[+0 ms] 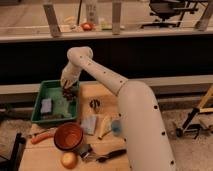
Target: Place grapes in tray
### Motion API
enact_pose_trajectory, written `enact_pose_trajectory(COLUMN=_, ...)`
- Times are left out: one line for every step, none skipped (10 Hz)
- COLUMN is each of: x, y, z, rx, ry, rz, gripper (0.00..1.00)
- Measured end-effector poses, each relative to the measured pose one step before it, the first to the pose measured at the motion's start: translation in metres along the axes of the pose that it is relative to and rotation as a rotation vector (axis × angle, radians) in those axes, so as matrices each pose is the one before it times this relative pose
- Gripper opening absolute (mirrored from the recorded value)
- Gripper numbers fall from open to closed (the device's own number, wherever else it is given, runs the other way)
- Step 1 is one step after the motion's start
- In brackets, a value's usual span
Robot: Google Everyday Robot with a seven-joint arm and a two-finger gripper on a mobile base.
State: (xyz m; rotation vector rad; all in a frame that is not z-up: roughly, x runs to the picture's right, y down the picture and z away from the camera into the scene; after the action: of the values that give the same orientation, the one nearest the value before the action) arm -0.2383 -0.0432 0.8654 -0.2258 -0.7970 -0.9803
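Observation:
The green tray (45,89) sits at the table's back left. My white arm reaches over from the right, and the gripper (67,88) hangs over the tray's right side, just inside its wall. The grapes (68,93), a small dark red-purple cluster, are right at the gripper's tip, within the tray's outline. I cannot tell if they rest on the tray floor or are held. The gripper's end is partly hidden by the wrist.
A grey-blue block (46,106) lies in the tray. On the table are a brown-orange bowl (68,136), an onion (69,159), a carrot (41,137), a banana (104,127), a blue cup (116,126), a grey box (90,124) and a black-handled tool (109,155).

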Motion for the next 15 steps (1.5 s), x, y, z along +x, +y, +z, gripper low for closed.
enact_pose_trajectory(x=0.00023, y=-0.00036, z=0.00019, rx=-0.00140, ry=-0.00018, rz=-0.00083, gripper=0.10)
enact_pose_trajectory(x=-0.00043, y=0.00093, z=0.00065, rx=-0.00510, ry=-0.00124, rz=0.00040, gripper=0.22)
enact_pose_trajectory(x=-0.00010, y=0.00011, z=0.00009, rx=-0.00334, ry=-0.00187, rz=0.00110, gripper=0.32)
enact_pose_trajectory(x=0.00002, y=0.00078, z=0.00067, rx=-0.00431, ry=-0.00231, rz=0.00116, gripper=0.40)
enact_pose_trajectory(x=0.00008, y=0.00062, z=0.00068, rx=-0.00473, ry=-0.00437, rz=0.00057, gripper=0.54)
enact_pose_trajectory(x=0.00013, y=0.00069, z=0.00056, rx=-0.00177, ry=-0.00365, rz=0.00007, gripper=0.62)
enact_pose_trajectory(x=0.00034, y=0.00065, z=0.00032, rx=-0.00115, ry=-0.00309, rz=0.00001, gripper=0.70)
enact_pose_trajectory(x=0.00037, y=0.00098, z=0.00047, rx=-0.00177, ry=-0.00427, rz=-0.00045, gripper=0.78)
enact_pose_trajectory(x=0.00012, y=0.00039, z=0.00026, rx=0.00007, ry=-0.00336, rz=0.00007, gripper=0.80)
enact_pose_trajectory(x=0.00024, y=0.00042, z=-0.00007, rx=0.00034, ry=-0.00457, rz=-0.00063, gripper=0.80)
enact_pose_trajectory(x=0.00004, y=0.00101, z=0.00006, rx=-0.00127, ry=-0.00451, rz=-0.00038, gripper=0.80)
enact_pose_trajectory(x=-0.00009, y=0.00068, z=-0.00029, rx=-0.00099, ry=-0.00350, rz=0.00019, gripper=0.80)
enact_pose_trajectory(x=0.00023, y=0.00138, z=-0.00002, rx=-0.00246, ry=-0.00360, rz=0.00120, gripper=0.80)
enact_pose_trajectory(x=0.00006, y=0.00061, z=-0.00003, rx=-0.00122, ry=-0.00298, rz=0.00042, gripper=0.80)
enact_pose_trajectory(x=-0.00001, y=0.00070, z=-0.00006, rx=-0.00235, ry=-0.00290, rz=0.00048, gripper=0.80)
